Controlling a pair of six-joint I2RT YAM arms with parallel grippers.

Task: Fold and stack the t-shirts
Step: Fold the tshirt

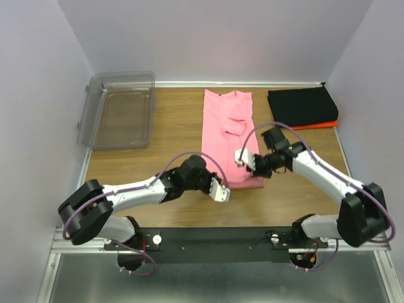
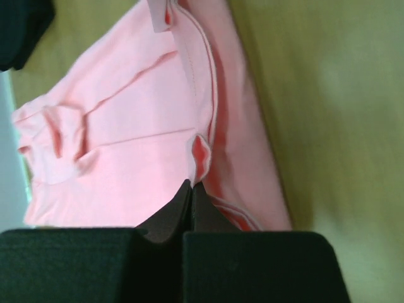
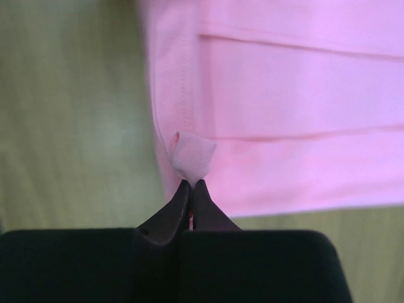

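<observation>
In the middle of the table point(image 1: 170, 117) lies the pink shirt point(image 1: 228, 126), folded into a long strip that runs from the near side to the far side, collar end far. At its near left corner the left gripper point(image 1: 221, 191) is clenched. In the left wrist view its fingertips point(image 2: 191, 186) meet on a small raised fold of pink cloth point(image 2: 126, 145) at the hem. By the shirt's near right corner the right gripper point(image 1: 243, 159) is clenched too. In the right wrist view the tips point(image 3: 191, 183) nip a little tuck of the pink cloth point(image 3: 303, 126) at its edge, with bare table beside and below it. To the far right of the pink shirt, apart from it, the black shirt point(image 1: 302, 106) sits folded on the orange shirt point(image 1: 322, 125), of which only a thin edge shows. To the far left of the pink shirt stands a clear bin point(image 1: 123, 74).
</observation>
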